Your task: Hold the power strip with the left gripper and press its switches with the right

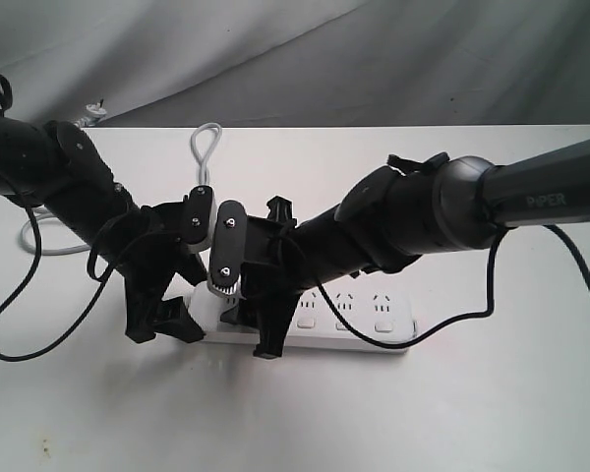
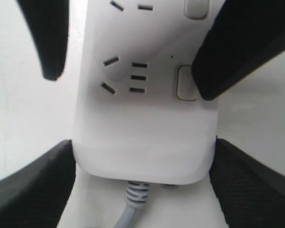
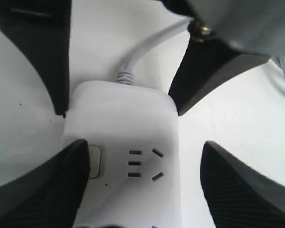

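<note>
Left end effector (image 1: 165, 323) grips power strip (image 1: 364, 320), "PiPER" arm's end effector (image 1: 248, 332) on switch (image 2: 183, 85)

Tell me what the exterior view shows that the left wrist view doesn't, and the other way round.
Only the exterior view shows both arms, the grey PiPER tube, the power strip with its far sockets, and the cord looping farther back on the table. Of the two, only the left wrist view shows the ribbed collar where the cord enters the strip's end, and a right finger's tip overlapping the nearest switch. Both show the left gripper clamped around the strip's cord end, with the right gripper spread open over it.
</note>
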### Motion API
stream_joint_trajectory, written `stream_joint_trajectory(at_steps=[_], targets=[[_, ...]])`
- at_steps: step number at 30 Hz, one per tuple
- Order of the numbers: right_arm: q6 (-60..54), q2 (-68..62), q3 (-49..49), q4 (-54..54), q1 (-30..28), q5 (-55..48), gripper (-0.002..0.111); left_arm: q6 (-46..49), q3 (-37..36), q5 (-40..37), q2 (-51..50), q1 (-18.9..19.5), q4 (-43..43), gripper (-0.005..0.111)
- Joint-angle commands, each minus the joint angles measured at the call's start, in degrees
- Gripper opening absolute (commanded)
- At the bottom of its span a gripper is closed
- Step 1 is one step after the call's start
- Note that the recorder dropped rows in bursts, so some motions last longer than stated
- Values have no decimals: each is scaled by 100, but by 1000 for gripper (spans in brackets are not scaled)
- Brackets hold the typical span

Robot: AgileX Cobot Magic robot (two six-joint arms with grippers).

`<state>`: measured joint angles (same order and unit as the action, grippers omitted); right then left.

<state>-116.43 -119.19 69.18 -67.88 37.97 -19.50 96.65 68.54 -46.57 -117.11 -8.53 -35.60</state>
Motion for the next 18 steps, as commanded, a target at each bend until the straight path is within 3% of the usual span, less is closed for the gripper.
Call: stream_joint_trajectory(at_steps=[1,18], targets=[[-220,-123,-203,170,13,-14,63,-20,0,30,14,-5,-108,69],[-220,-321,-178,74,24,98,63,-20,0,30,14,-5,-108,69]])
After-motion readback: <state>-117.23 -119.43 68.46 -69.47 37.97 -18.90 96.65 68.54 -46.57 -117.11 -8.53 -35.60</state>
